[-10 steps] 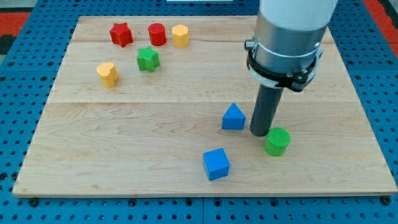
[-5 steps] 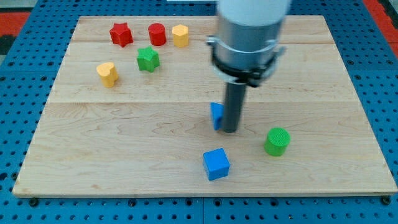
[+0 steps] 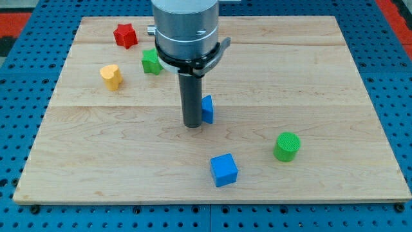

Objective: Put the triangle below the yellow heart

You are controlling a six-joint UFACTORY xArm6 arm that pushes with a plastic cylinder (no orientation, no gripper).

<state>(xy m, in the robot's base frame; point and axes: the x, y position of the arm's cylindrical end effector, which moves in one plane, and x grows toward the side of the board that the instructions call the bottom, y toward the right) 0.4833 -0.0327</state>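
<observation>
- The tool is a plain dark rod with nothing on it to spread or pinch; my tip [image 3: 192, 125] rests on the table [image 3: 335, 96] near the middle.
- The blue triangle [image 3: 207, 109] sits just to the view's right of the rod, mostly hidden behind it, so only a narrow blue strip shows; it looks to be touching the rod, though I cannot tell for sure.
- The blue cube [image 3: 224, 170] lies toward the view's bottom from my tip, a little to the right and apart from it.
- The green cylinder [image 3: 286, 146] stands well off to the view's right, lower than the triangle.
- The green star-like block [image 3: 150, 62] is toward the view's top left of my tip, partly covered by the arm's grey body.
- The yellow heart [image 3: 111, 76] lies farther to the view's left, well apart from the triangle and higher on the table than it.
- The red star [image 3: 125, 35] sits near the table's top edge, above the heart and slightly right of it.
</observation>
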